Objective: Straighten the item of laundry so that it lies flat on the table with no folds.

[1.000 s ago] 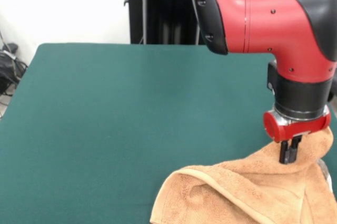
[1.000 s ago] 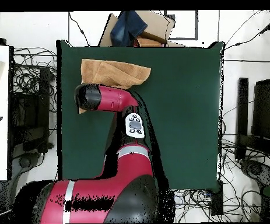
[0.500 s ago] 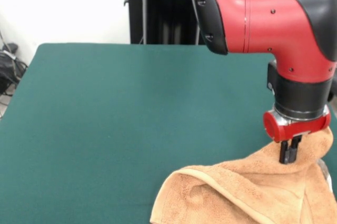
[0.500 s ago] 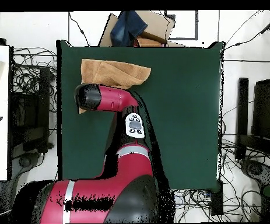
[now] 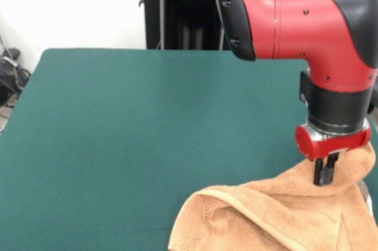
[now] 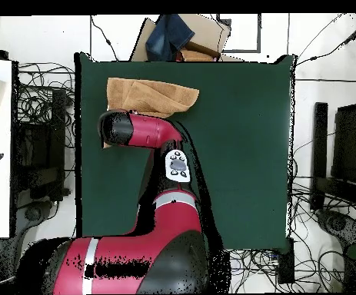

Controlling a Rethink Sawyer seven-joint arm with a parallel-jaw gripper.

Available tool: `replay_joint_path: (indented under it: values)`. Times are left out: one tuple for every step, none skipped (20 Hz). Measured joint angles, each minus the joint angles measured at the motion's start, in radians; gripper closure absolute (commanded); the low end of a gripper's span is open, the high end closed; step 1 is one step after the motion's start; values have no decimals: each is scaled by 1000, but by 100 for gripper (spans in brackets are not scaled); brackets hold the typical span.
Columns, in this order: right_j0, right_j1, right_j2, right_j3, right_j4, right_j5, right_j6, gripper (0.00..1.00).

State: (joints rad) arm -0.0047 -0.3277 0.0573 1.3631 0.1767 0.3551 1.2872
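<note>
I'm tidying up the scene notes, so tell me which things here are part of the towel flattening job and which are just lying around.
Part of the job:
towel
table
gripper

Just lying around:
cardboard box
blue cloth
cables

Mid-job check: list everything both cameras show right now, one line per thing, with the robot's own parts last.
Towel: one, light orange-brown terry, rumpled with a folded-over edge, at the table's near right corner in the front view; a peak of it is lifted at the hand.
Table: one, dark green cloth top, bare apart from the towel.
Cardboard box: one, brown, beyond the table's top edge in the overhead view, with dark blue cloth on it.
Cables: many, black, on the floor beside the table.
Arm: one, red and black, over the towel.
Hand: one, black fingers, shut on the towel's raised fold.
</note>
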Motion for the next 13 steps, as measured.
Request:
replay_joint_path:
  values:
    - [0, 0, 0, 3, 0, -10, 0, 100]
    - [0, -1, 0, 12, 0, -41, 0, 100]
    - [0, -1, 1, 18, 0, -60, 0, 100]
    - [0, -1, 1, 23, 0, -80, 0, 100]
    - [0, -1, 1, 26, 0, -92, 0, 100]
    - [1, -1, 2, 32, 0, -111, 0, 100]
    - [0, -1, 2, 43, 0, -137, 0, 100]
    - [0, -1, 2, 48, 0, -150, 0, 100]
    - [0, -1, 3, 51, 0, -158, 0, 100]
    - [0, -1, 4, 53, 0, -165, 0, 100]
    - [0, -1, 5, 56, 0, -173, 0, 100]
    - [0, -1, 6, 59, 0, -181, 0, 100]
    - [-1, -1, 8, 61, 0, -183, 0, 100]
